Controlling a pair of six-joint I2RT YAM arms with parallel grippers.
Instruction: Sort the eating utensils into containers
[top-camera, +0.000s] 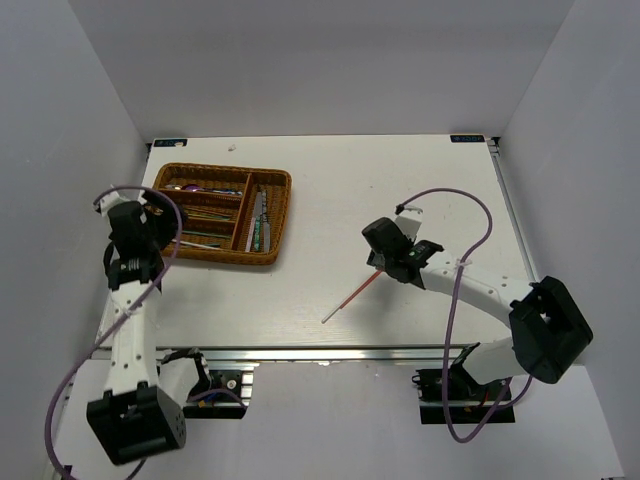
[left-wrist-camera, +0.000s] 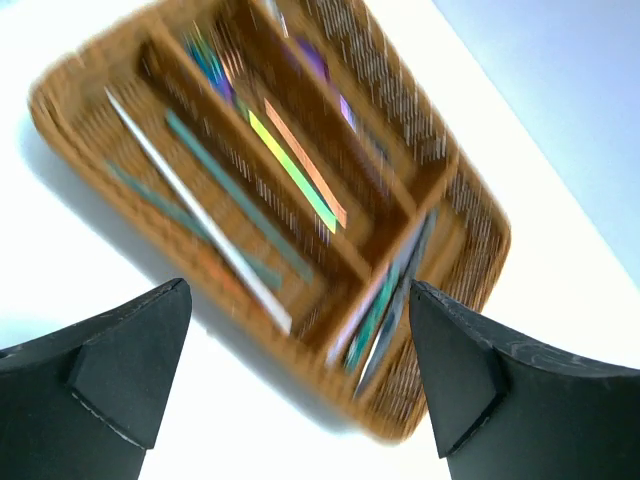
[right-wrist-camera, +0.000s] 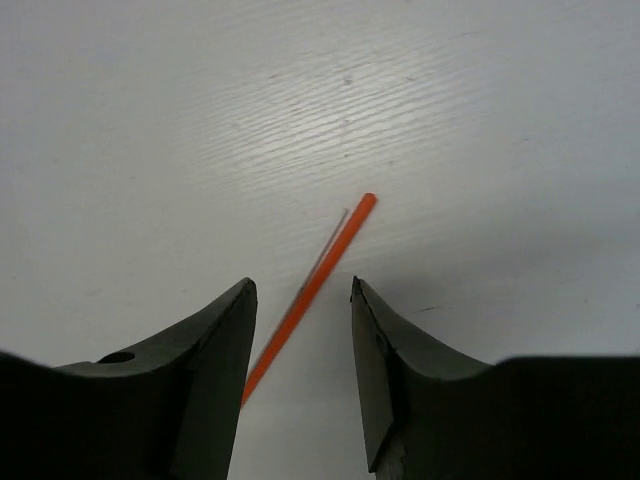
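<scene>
orange thin chopstick (right-wrist-camera: 312, 288) lying on white table (right-wrist-camera: 150, 120), well apart from brown woven wicker tray (top-camera: 283, 205), right gripper (right-wrist-camera: 301, 285) hovering above it with jaws partly open, not clamping, left gripper (left-wrist-camera: 298, 290) hovering by tray, gaping wide, holding nothing

This is a robotics lab, set up as a closed test cell. A white table (top-camera: 330, 200) stands boxed in by plain pale walls (top-camera: 330, 60) at the back and on both sides. A left arm (top-camera: 130, 330) and a right arm (top-camera: 480, 295), both white and black, are mounted on an aluminium rail (top-camera: 330, 352) along the near edge. Loose purple cables (top-camera: 450, 190) loop from them. A wicker tray (top-camera: 283, 210) of cutlery lies on the table as a test prop.
</scene>
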